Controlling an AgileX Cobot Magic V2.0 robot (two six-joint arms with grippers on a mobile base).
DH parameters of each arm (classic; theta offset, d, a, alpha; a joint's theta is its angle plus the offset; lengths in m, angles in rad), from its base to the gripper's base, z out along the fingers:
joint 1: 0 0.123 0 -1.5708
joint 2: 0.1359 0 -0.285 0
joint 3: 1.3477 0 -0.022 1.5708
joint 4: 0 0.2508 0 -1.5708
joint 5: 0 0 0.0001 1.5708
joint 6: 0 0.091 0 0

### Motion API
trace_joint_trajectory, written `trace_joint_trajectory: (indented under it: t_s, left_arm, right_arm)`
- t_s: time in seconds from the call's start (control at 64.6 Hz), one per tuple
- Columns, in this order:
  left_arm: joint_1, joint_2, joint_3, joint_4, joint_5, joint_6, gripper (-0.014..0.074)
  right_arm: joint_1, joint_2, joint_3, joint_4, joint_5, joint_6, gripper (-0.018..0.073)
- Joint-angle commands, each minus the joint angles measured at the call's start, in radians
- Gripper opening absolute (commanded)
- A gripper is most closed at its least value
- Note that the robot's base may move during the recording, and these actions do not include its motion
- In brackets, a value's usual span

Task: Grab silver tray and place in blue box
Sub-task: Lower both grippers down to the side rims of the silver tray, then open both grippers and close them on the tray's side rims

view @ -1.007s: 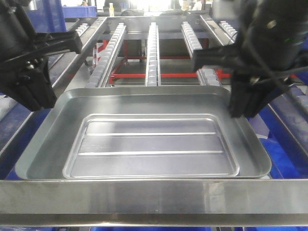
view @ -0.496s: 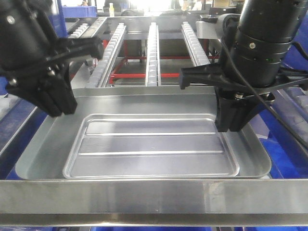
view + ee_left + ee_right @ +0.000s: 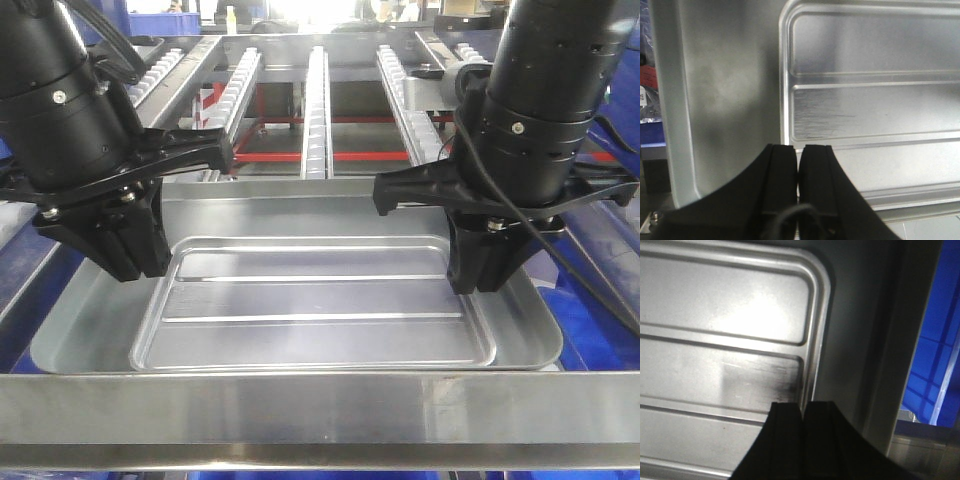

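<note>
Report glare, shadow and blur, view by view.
Front view: background overexposed at top, silver tray evenly lit. Left wrist view: left hand dark, soft-edged; grey shadow on tray. Right wrist view: white glare on tray panel, dark shadow ahead of right hand.

Behind the front rail (image 3: 300,405), the silver tray (image 3: 310,340) — left gripper (image 3: 135,268) above its left end, right gripper (image 3: 480,282) opposite.
</note>
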Motion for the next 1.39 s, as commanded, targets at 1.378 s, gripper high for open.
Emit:
trace_joint_trajectory:
  t_s: [1.378]
  left_arm:
    - [-0.064,0.034,-0.061,0.212,0.015,-0.291,-0.0006]
  right_arm:
    - [-0.016,-0.041,-0.029,0.030,-0.029,-0.008,0.0058]
